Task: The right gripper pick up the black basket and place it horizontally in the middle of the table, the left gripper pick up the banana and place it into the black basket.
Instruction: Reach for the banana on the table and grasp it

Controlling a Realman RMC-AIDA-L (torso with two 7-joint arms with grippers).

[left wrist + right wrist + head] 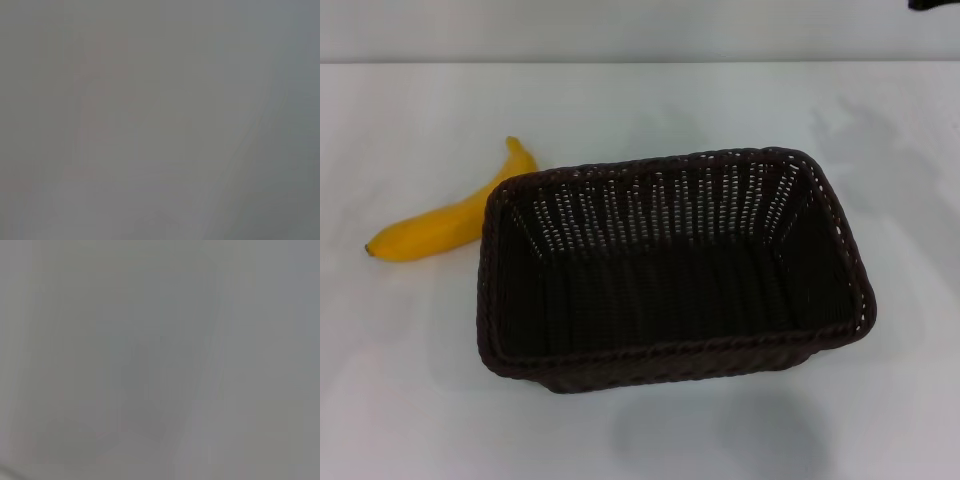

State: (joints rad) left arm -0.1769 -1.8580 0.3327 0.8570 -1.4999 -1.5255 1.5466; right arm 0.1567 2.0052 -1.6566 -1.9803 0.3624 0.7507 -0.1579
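A dark basket (pixel 670 270) sits lengthwise on the white bench (pixel 410 380). A banana (pixel 450 220) lies just beside its left end. Neither gripper's fingers can be seen, so I cannot tell their state.

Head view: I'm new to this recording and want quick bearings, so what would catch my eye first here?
The black basket dominates, sitting upright and empty near the middle of the white table, its long side running across the view. Next comes the yellow banana, lying on the table at the basket's far left corner, outside it. Neither gripper shows over the table; only a dark sliver sits at the top right edge, and both wrist views show only plain grey.
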